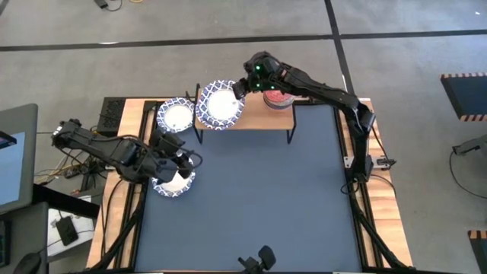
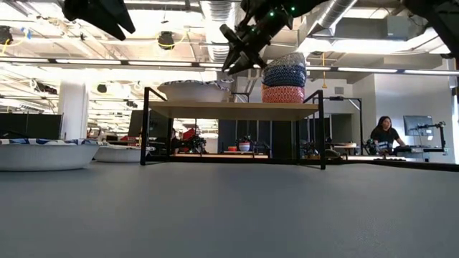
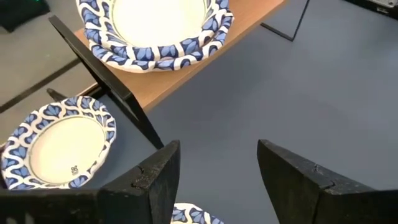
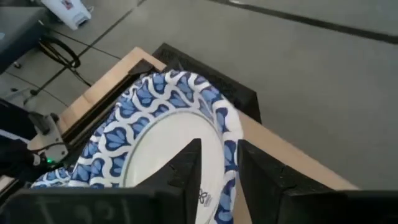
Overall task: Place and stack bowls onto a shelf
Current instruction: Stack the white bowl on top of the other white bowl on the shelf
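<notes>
The right gripper [image 1: 242, 86], upper centre of the overhead frame, is opening around the rim of a white bowl with a blue patterned rim [image 1: 220, 104] lying on the left end of the shelf [image 1: 259, 122]; in its wrist view one dark finger [image 4: 186, 163] sits inside the bowl [image 4: 163, 146] and the other outside the rim. That bowl appears doubled, a second patterned rim showing just beneath the first in the left wrist view [image 3: 158, 34], though how many are nested there is hard to make out. On the shelf's right end stands a stack of smaller bowls [image 2: 282, 76], a dark blue one over a red one (from above, the right arm hides most of it).

The left gripper [image 1: 179, 158], at left of centre in the overhead frame, hangs with its fingers [image 3: 158, 177] spread and nothing between them, above another patterned bowl [image 1: 172, 183] that the arm largely covers. A further patterned bowl [image 1: 176, 116] rests on the dark-blue tabletop [image 1: 259, 205] just beside the shelf's left legs. A seated person [image 2: 386, 134] is small and indistinct in the room beyond.
</notes>
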